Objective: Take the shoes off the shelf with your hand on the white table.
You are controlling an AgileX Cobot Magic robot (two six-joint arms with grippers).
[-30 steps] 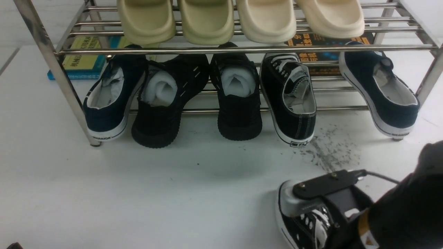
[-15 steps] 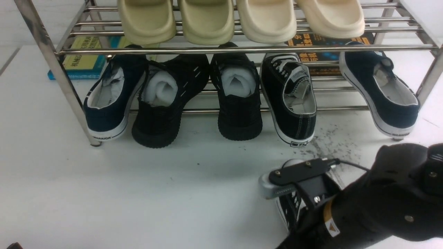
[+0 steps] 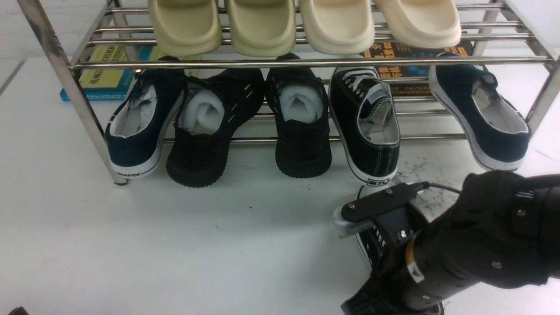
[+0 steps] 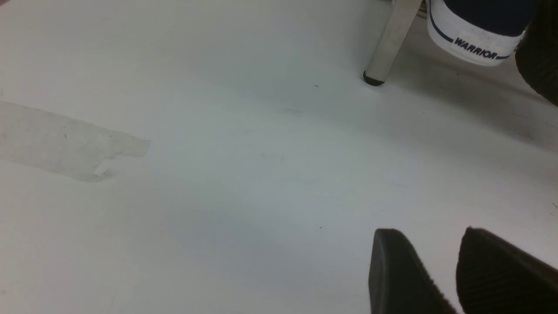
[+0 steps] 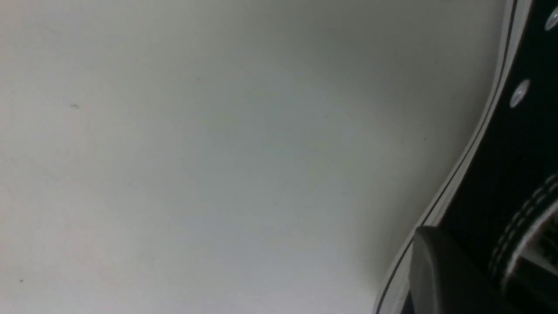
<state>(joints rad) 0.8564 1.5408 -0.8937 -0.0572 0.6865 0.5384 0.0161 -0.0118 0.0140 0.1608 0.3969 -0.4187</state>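
Observation:
One black canvas shoe (image 3: 365,118) with white laces rests heel-out on the lower tier of the steel shelf (image 3: 280,62). Its mate (image 3: 368,245) lies on the white table (image 3: 175,245), toe toward the shelf and just in front of the first shoe's heel. My right gripper (image 3: 393,232) is shut on this shoe's side wall. In the right wrist view one finger (image 5: 440,270) presses the outside of the black canvas (image 5: 514,152). My left gripper (image 4: 431,231) hovers open over bare table, holding nothing.
Navy shoes (image 3: 138,127) (image 3: 481,113) and all-black paper-stuffed shoes (image 3: 205,131) (image 3: 302,127) fill the lower tier. Cream slides (image 3: 262,26) sit on top. Books (image 3: 105,72) lie behind. Dark scuffs (image 3: 415,183) mark the table. A shelf leg (image 4: 390,48) stands near my left gripper.
My right arm has carried the shoe away from the front edge toward the shelf and slightly left. Its toe now lies close to the other sneaker's heel.

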